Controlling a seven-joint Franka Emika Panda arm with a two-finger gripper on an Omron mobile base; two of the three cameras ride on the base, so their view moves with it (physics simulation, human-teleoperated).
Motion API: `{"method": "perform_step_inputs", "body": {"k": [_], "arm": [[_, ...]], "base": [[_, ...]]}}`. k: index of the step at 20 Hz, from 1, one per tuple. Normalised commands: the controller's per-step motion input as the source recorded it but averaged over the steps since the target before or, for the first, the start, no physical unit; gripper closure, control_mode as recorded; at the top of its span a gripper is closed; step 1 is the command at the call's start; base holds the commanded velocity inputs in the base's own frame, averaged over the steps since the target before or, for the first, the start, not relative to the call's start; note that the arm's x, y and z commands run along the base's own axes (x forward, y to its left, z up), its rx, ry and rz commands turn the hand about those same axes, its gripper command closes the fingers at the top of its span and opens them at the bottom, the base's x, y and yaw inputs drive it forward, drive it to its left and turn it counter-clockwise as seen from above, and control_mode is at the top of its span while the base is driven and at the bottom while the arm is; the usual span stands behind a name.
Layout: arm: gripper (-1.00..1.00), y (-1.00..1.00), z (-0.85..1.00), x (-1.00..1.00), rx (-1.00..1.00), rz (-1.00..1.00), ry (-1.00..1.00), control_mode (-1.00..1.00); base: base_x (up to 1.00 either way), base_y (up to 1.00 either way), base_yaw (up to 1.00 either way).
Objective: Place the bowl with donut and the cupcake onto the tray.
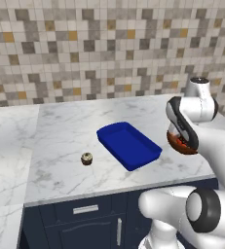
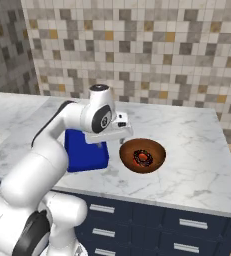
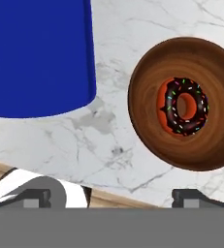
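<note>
You saw the round, shallow brown bowl with its chocolate-iced, sprinkled donut (image 2: pixel 142 155) resting on the white marble bench (image 2: pixel 197 150), just beside the deep blue rectangular tray (image 1: pixel 129 145) but outside its rim. The tiny cupcake with dark wrapper and pale top (image 1: pixel 86 158) sat on the bench on the tray's far side, apart from it. The tray held nothing, so both placements remained to be done.

The end effector (image 3: pixel 117 196) hung above the bench between tray and bowl, its fingers spread wide and gripping nothing.

The left base view alone gave you the cupcake and the whole tray, though the arm covered most of the bowl there. The right base view showed you the bowl unobstructed, with the arm masking much of the tray. The hand view resolved the donut's sprinkles and the gap between bowl and tray.
</note>
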Motion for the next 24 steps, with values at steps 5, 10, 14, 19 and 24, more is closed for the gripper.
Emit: {"method": "perform_step_inputs", "body": {"k": [5,10,14,19,24], "arm": [[-1.0,-0.16,-0.39,0.3,-0.01,0.12,0.0,-1.0],[-1.0,-0.12,-0.44,0.14,-0.06,0.09,0.0,-1.0],[-1.0,-0.07,-0.45,0.13,-0.09,0.07,0.0,-1.0],[-1.0,-0.12,-0.36,0.14,-0.05,0.07,0.0,-1.0],[-1.0,-0.13,-0.37,0.14,-0.01,0.06,0.0,-1.0]], "base": [[0.0,0.0,0.0],[0.0,0.0,0.0],[0.0,0.0,0.0],[0.0,0.0,0.0],[0.0,0.0,0.0]]}}
